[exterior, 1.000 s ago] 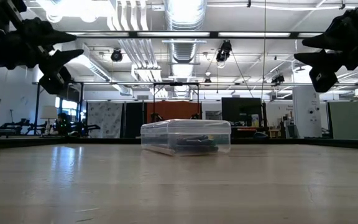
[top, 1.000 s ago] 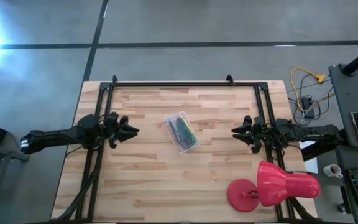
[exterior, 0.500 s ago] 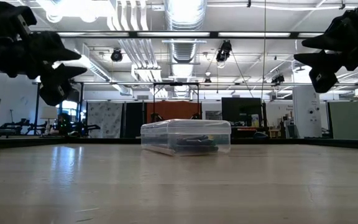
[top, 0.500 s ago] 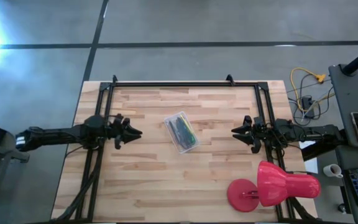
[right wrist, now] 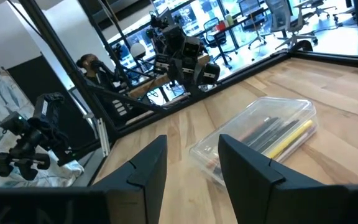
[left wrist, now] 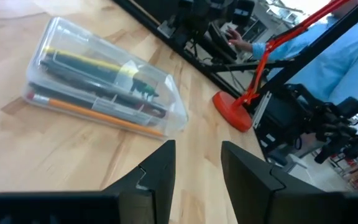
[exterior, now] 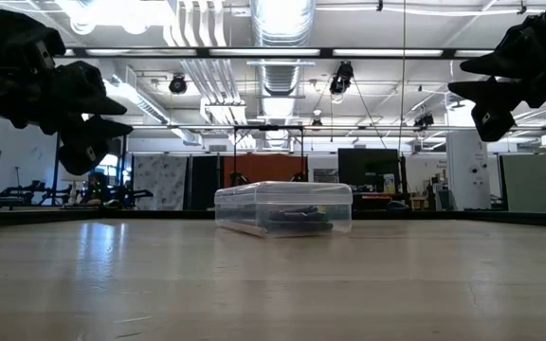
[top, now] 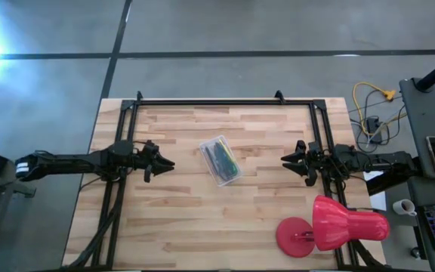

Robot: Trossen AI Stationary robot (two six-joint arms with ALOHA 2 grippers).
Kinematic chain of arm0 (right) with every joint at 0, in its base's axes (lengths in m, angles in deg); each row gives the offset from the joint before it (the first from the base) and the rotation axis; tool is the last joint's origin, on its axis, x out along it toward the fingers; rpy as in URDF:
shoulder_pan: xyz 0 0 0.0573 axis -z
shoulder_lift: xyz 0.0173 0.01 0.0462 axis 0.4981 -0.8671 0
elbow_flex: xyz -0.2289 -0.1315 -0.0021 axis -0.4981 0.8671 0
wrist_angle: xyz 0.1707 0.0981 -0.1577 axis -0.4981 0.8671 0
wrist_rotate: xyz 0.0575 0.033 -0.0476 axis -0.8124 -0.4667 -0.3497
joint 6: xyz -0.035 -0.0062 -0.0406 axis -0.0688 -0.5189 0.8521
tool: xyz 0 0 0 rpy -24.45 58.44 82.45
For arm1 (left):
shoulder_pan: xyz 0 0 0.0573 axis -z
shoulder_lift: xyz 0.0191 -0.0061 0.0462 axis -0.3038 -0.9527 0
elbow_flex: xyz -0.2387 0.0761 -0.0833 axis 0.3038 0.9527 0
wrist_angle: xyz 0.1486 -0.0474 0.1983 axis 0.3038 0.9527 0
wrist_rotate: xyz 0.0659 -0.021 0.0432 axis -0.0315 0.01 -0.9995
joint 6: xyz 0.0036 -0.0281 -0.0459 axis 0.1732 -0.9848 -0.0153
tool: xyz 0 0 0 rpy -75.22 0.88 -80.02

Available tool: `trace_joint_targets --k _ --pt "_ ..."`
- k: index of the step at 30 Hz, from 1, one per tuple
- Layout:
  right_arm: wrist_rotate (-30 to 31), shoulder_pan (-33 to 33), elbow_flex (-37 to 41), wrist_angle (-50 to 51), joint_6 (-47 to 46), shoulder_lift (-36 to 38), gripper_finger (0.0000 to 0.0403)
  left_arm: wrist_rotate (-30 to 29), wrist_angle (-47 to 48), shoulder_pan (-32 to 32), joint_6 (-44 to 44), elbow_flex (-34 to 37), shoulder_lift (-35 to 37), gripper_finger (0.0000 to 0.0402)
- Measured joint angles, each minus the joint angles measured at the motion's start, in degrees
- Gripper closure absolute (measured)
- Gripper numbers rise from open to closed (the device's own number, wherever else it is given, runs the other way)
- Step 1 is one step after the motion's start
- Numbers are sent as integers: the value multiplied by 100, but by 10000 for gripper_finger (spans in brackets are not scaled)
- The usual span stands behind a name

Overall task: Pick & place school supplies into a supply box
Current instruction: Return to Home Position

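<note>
1. The small clear rectangular plastic supply box point(top: 220, 160) lies with its lid on near the middle of the pale wooden table point(top: 180, 227). In the high view its long side runs from 11 to 5 o'clock.
2. School supplies show through its wall: a yellow marker point(left wrist: 86, 60), an orange pencil point(left wrist: 98, 114) and dark pens point(right wrist: 263, 132).
3. The left gripper point(top: 166, 162) hangs above the table at the box's 9 o'clock, well apart from it. Its fingers are parted and hold nothing.
4. The right gripper point(top: 285, 159) hangs at the box's 3 o'clock, also well apart, with its fingers spread and empty.
5. A big red lamp point(top: 331, 224) sits at the box's 4 o'clock, near the table's edge.
</note>
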Motion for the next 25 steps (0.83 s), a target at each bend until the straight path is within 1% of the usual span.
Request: trace_joint_targets --k 15,25 --pt "0 -2 1 0 0 -13 266 0 0 -2 0 -7 -425 288" --pt "0 -1 -1 0 0 -13 266 0 -2 0 0 -7 -435 288"
